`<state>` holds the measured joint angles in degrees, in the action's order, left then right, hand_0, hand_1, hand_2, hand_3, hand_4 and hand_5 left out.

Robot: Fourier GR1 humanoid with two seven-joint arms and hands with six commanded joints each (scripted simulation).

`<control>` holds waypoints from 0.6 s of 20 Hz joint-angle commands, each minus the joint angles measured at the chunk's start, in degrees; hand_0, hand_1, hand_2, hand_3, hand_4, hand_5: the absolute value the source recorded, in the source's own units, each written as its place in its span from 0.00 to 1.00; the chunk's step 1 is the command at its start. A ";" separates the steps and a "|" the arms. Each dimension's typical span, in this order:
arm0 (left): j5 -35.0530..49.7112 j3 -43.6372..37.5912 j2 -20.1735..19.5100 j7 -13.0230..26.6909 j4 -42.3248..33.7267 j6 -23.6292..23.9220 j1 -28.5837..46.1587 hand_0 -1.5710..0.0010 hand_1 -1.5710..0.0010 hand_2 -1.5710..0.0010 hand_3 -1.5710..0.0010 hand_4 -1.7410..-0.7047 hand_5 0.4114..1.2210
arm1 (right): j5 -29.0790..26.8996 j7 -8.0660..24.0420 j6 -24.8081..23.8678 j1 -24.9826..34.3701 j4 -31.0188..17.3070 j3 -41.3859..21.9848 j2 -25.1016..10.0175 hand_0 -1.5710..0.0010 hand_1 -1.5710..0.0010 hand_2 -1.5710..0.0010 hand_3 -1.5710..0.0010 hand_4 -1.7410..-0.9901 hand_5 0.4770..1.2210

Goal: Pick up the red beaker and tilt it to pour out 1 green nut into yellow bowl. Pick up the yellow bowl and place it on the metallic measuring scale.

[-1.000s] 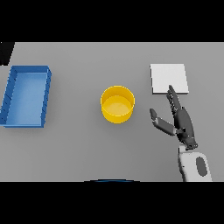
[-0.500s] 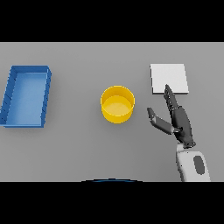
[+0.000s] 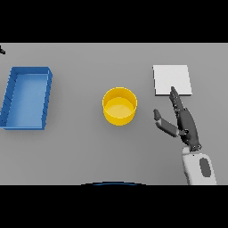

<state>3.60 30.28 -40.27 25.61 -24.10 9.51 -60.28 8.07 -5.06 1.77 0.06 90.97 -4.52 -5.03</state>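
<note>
The yellow bowl [image 3: 119, 106] stands upright near the middle of the table, and I cannot make out anything inside it. A flat pale square, the measuring scale [image 3: 172, 79], lies at the back right. My right hand [image 3: 183, 121] hovers to the right of the bowl, apart from it, with straight fingers pointing toward the scale's near edge and the thumb spread toward the bowl. It holds nothing. No red beaker or green nut shows in the head view. My left hand is almost out of sight.
A blue rectangular bin [image 3: 26, 96] sits at the left side of the grey table [image 3: 89, 151], well away from the bowl.
My right hand has drifted slightly right, away from the bowl, with its fingers still straight. The bowl, scale and bin have not moved.
</note>
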 commanded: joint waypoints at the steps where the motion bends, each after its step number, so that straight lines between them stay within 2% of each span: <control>1: 0.54 0.57 -0.85 1.10 -3.22 0.94 1.95 0.00 0.00 0.00 0.06 0.00 1.00 | 0.41 -0.72 0.14 -0.31 -0.05 -0.34 -0.11 1.00 1.00 1.00 1.00 0.58 0.32; 3: 2.09 1.23 -2.26 2.33 -8.73 3.34 5.54 0.00 0.00 0.00 0.10 0.00 1.00 | 0.83 -1.49 0.35 -0.77 -0.36 -0.85 0.07 1.00 1.00 1.00 1.00 0.57 0.33; 6: 4.05 2.60 -4.79 5.81 -17.72 6.71 10.90 0.00 0.00 0.00 0.15 0.00 1.00 | 1.47 -0.66 -0.31 -0.52 0.27 -0.78 -0.26 1.00 1.00 1.00 1.00 0.55 0.33; 8: 5.27 3.28 -6.04 8.22 -22.20 9.24 12.95 0.00 0.00 0.00 0.16 0.00 0.91 | 1.08 -0.51 -0.20 -0.40 0.49 -0.87 0.17 1.00 1.00 1.00 1.00 0.54 0.33; 9: 6.03 3.61 -6.68 8.11 -24.25 10.11 14.37 0.00 0.00 0.00 0.13 0.06 0.86 | 1.09 -0.24 -0.21 -0.19 0.21 -0.87 0.22 1.00 1.00 1.00 1.00 0.54 0.34; 11: 7.67 4.63 -7.85 8.89 -28.40 10.72 16.67 0.00 0.00 0.00 0.08 0.15 0.68 | 1.61 -0.84 -0.30 -1.03 1.24 -1.24 -0.04 1.00 1.00 1.00 1.00 0.55 0.34; 12: 8.60 5.19 -8.15 9.22 -29.59 10.49 17.31 0.00 0.00 0.00 0.19 0.23 0.60 | 1.59 -0.05 -0.49 -0.41 1.16 -1.34 0.37 1.00 1.00 1.00 1.00 0.55 0.34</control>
<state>12.30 35.48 -48.39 34.77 -53.68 20.10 -42.96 9.66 -5.07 1.28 -0.32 92.13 -5.87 -4.64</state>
